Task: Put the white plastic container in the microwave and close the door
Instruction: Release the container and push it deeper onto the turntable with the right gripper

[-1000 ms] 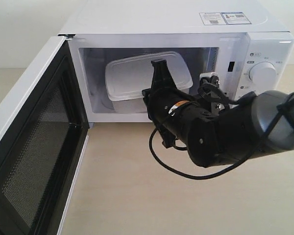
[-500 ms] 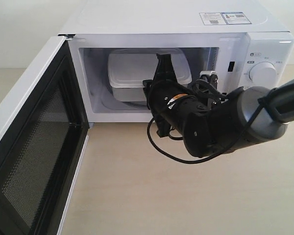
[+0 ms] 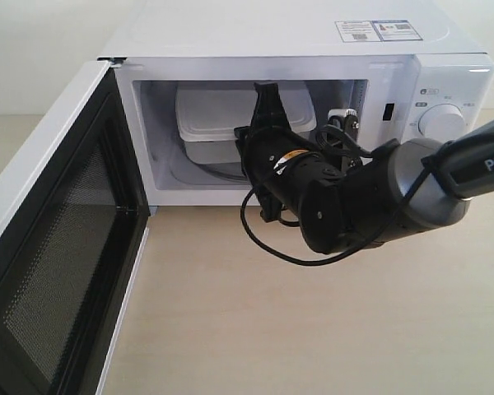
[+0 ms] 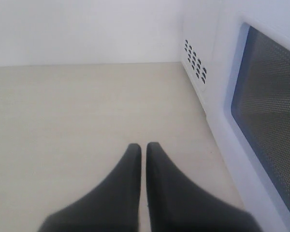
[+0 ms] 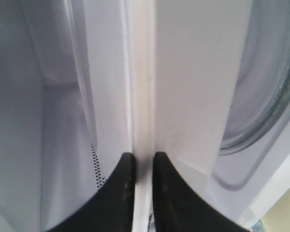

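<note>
Pushed deeper than a second ago, the white plastic container is inside the microwave, with the right gripper jaws clamped on its rim. The door stands wide open. The left gripper jaws are pressed together above the tabletop.

The white plastic container, a shallow translucent box with rounded corners and its rimmed lid on, is lid-up and roughly level inside the cavity of the microwave, left of centre and towards the back, with its near-right rim pinched between the fingers of the right gripper. The microwave is a white countertop box with stickers on top and a round white knob on its right-hand panel. The door, hinged on the left, with a black inner frame and dark mesh window, stands swung wide open.
</note>
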`<state>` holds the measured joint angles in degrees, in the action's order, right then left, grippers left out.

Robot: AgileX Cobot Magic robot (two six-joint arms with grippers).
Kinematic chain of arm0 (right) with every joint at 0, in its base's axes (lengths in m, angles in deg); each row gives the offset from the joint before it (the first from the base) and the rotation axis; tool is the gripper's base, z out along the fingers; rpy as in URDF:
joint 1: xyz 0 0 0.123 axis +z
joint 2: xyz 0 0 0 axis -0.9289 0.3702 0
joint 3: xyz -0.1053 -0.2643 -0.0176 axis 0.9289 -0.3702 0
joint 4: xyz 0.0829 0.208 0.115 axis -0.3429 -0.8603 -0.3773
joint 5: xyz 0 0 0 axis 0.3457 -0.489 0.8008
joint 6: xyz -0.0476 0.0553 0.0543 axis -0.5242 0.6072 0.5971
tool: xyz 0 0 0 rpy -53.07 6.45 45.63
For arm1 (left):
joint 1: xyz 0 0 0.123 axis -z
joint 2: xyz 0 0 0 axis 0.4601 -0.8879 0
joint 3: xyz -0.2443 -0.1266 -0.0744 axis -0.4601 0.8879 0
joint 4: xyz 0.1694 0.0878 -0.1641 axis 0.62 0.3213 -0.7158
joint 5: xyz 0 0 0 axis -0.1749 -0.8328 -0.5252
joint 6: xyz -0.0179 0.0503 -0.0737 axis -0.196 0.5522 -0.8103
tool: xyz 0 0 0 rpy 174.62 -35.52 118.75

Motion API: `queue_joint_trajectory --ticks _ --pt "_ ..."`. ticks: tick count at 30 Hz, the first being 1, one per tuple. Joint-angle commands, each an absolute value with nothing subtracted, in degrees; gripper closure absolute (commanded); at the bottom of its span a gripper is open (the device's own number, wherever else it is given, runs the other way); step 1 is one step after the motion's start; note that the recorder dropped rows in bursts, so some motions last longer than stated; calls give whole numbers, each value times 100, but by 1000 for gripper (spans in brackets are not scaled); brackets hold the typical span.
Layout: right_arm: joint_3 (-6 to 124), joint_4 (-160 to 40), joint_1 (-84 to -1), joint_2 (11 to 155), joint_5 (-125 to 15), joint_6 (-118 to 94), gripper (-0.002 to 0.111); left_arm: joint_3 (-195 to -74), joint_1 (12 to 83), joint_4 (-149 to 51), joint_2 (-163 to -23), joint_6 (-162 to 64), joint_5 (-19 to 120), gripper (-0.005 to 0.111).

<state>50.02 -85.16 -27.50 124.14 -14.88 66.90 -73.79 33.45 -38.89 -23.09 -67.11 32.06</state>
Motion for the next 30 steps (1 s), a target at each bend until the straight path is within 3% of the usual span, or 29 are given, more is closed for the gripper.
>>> queue_joint_trajectory --ticks 1,10,19,30 --pt "5034 -8585 -2774 12401 -1334 6409 109 -7362 3329 -3890 -2291 -6689 3245 102" --pt "5034 -8794 -2774 12401 -1384 6409 106 -7362 3329 -3890 -2291 -6689 3245 102" --pt "5034 -8890 -2774 12401 -1384 6414 77 -7362 3329 -3890 -2291 -6689 3245 102" --pt "4907 -8264 -2763 12340 -1332 6487 77 -7362 3329 -3890 -2291 -6689 3245 102"
